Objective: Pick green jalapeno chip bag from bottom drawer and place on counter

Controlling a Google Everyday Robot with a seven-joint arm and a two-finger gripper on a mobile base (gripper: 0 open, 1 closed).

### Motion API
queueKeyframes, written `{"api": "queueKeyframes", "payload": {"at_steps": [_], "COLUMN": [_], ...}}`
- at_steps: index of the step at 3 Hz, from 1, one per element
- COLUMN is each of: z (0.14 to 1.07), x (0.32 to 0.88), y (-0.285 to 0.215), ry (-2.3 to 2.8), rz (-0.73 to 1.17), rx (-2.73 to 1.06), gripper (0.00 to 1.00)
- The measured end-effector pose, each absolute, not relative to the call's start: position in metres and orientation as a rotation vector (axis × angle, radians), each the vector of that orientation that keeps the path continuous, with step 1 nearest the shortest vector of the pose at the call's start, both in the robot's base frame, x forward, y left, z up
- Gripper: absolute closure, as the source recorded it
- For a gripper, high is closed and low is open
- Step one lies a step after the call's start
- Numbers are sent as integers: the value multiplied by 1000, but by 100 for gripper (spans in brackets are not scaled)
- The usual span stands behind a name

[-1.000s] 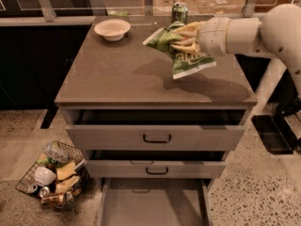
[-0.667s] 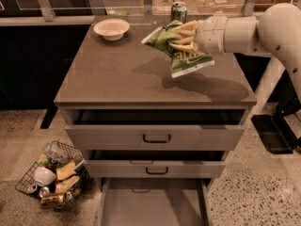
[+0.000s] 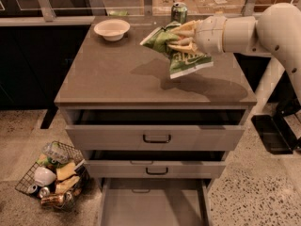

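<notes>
While the green jalapeno chip bag (image 3: 190, 62) hangs in the end effector (image 3: 182, 37), it is above the surface (image 3: 108, 74) rather than resting on it, and its shadow falls on the grey-brown top just beneath. The end effector reaches in from the right, its fingers opening around the bag's upper middle. The bag's long axis runs on a slant, from upper left near the back down to lower right toward the front, and its lower corner droops nearest the top. The relation that matters is therefore straight down: bare surface lies directly below the bag, right of centre, well apart from the white bowl (image 3: 112, 29) at the back left and near the green can (image 3: 178, 11) behind. The bottom drawer (image 3: 150, 206) stands pulled out with no bag visible in it. By my judgement, only finishing letting go remains.
</notes>
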State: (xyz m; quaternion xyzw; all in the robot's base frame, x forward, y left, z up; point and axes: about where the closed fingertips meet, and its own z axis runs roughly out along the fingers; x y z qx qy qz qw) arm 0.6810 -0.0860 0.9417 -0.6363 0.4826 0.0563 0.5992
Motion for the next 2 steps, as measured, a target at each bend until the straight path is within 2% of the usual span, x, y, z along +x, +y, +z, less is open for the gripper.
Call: {"api": "queueKeyframes", "payload": {"at_steps": [1, 2], "z": [941, 940], "x": [681, 681], "y": [-83, -80], "ry": [1117, 1114], "rz": [134, 138], "rx": [-1478, -1481], "gripper": [14, 0]}}
